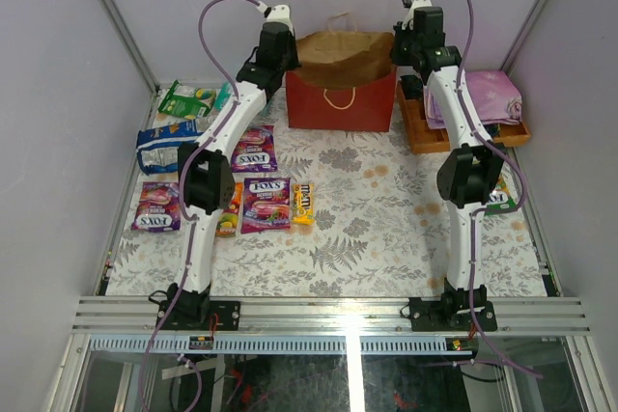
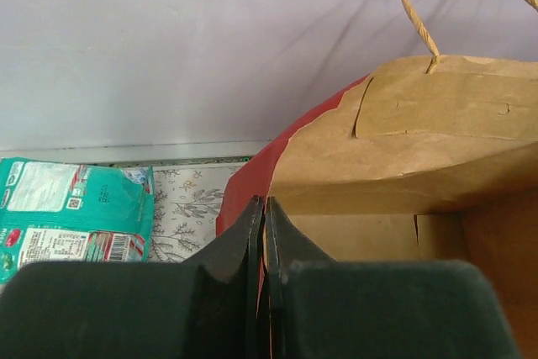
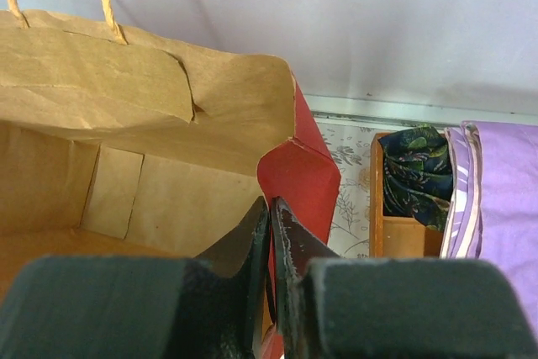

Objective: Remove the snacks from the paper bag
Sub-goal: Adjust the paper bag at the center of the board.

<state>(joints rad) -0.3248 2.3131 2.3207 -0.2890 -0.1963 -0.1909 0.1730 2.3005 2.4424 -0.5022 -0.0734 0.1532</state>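
1. The red paper bag (image 1: 340, 103) stands upright at the far middle of the tabletop (image 1: 386, 229). Its mouth is open, with brown kraft inside and the back string handle up, the front one hanging down.
2. The left end effector (image 2: 263, 208) has its jaws pretty much together, pinching the bag's left rim, with the paper edge running right between them.
3. Same deal for the right end effector (image 3: 270, 206), which is clamped narrow on the right rim, right at the red corner fold.
4. The snacks lie flat on the tabletop left of the bag, scattered around the left arm (image 1: 208, 185). Three purple packets (image 1: 254, 150) (image 1: 266, 203) (image 1: 157, 207) clearly read "FOX'S" in white.
5. Further left there's a blue-white bag (image 1: 164, 145) and a green bag (image 1: 185, 100), but the print is too small to read.
6. The teal packet (image 2: 71, 212) shows up in the left wrist view, back side up, with a barcode and a QR code. The fine print is illegible.
7. The yellow bar (image 1: 303, 203) sits just right of the near Fox's packet and an orange packet (image 1: 229, 211) just left of it. I can't make out the lettering.
8. Right of the bag there's a wooden tray (image 1: 463, 137) with a purple cloth (image 1: 492, 96) on it and a dark patterned cloth (image 3: 412, 172) tucked in one compartment.
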